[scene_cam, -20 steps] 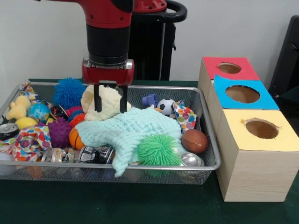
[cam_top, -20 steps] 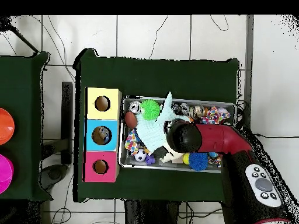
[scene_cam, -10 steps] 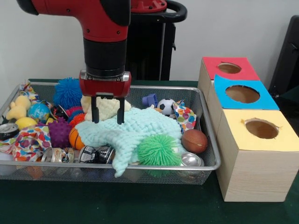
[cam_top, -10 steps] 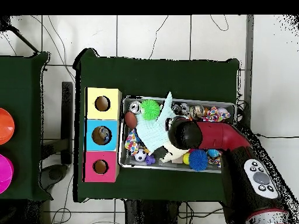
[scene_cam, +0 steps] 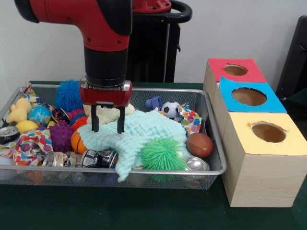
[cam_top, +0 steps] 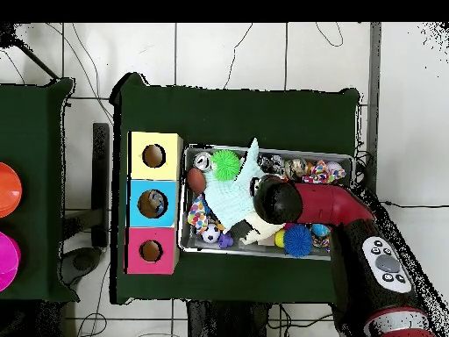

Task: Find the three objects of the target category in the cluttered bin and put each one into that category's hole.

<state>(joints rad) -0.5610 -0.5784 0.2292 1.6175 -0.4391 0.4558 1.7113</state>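
The end effector (scene_cam: 107,125) hangs with its two fingers spread apart and pointing straight down, tips at the upper edge of the mint knitted cloth (scene_cam: 135,136) where that meets the cream knitted cloth (scene_cam: 108,113). Nothing sits between the fingers. This reads as a grasp lined up on fabric, likely because the mint cloth is draped over the middle of the wire bin (scene_cam: 217,158) and covers whatever lies beneath it; lifting it would clear the search, or the cloths themselves are the wanted category, which cannot be told.

Around the cloth lie a green spiky ball (scene_cam: 163,154), a brown ball (scene_cam: 199,144), a soccer ball (scene_cam: 170,109), a blue spiky ball (scene_cam: 70,94), a purple knobbly ball (scene_cam: 61,135) and metal cans (scene_cam: 98,158) along the bin's near edge.

The three boxes stand side by side off the bin's end on the worktop (scene_cam: 120,211), holes facing up for dropping: the yellow-topped box (scene_cam: 268,132), the blue-topped box (scene_cam: 249,97) and the red-topped box (scene_cam: 235,70).
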